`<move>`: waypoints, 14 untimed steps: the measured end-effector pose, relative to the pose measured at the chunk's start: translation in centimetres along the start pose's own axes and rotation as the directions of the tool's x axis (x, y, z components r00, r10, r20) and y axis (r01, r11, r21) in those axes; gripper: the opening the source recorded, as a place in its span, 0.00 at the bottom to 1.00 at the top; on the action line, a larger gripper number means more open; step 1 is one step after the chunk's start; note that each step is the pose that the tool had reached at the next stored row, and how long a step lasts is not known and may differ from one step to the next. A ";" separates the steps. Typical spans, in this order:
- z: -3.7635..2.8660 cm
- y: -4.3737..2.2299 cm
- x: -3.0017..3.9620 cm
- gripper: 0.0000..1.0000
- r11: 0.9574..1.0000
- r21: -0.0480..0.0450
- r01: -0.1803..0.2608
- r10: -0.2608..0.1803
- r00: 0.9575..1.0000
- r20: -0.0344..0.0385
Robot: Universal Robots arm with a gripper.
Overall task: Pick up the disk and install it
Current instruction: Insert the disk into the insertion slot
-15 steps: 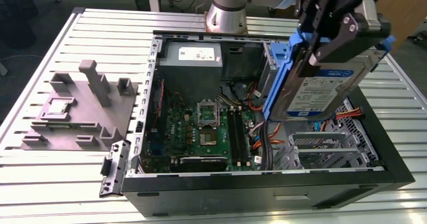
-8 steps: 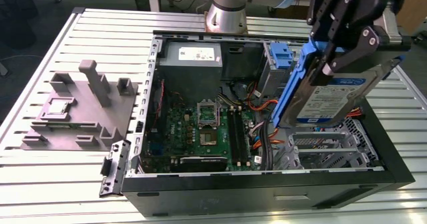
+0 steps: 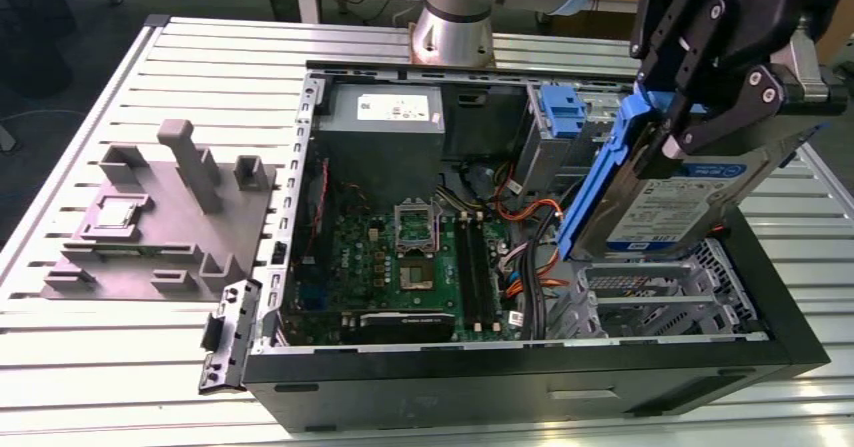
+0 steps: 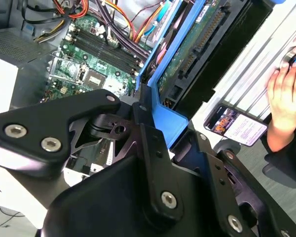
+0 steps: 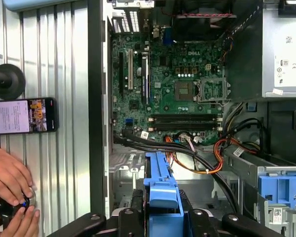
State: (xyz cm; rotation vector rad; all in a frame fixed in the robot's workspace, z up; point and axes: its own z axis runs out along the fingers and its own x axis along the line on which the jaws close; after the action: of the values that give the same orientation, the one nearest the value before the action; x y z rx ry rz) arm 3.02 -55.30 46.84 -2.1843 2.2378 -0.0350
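Exterior view, starting from the exterior view's left: a grey plastic fixture (image 3: 158,222) sits on the slatted metal worktop (image 3: 120,367), just beside an open computer case (image 3: 534,382) that lies on its side. Inside the case, going toward the exterior view's right, come the grey power box (image 3: 384,117) against the far wall, the green main board (image 3: 407,257), a tangle of orange and black cables (image 3: 527,257), and a metal drive cage (image 3: 654,292) in the near corner. A bare blue bracket (image 3: 561,112) stands farther back.

Above the cage hangs the tool (image 3: 701,132), its fingers closed tight on the disk (image 3: 667,202). The disk is in the air (steeply tilted, label toward the camera), with its lower end close over the drive cage and a blue rail (image 3: 601,187) down one edge.

In the second wrist view the disk's green circuit side (image 4: 195,42) shows over the main board, a phone (image 4: 239,126) lies on the worktop outside the case, and a person's hand (image 4: 286,94) rests near the phone.
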 end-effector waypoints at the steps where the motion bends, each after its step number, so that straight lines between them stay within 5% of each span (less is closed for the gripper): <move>1: 0.01 -0.05 0.00 0.37 1.000 0.000 -0.001 0.001 1.000 -0.001; 14: 1.29 -2.24 0.41 0.37 1.000 0.000 -0.015 0.015 1.000 -0.001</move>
State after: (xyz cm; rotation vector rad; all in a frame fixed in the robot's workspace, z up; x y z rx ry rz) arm 5.28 -55.77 45.62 -2.1680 2.2543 -0.0359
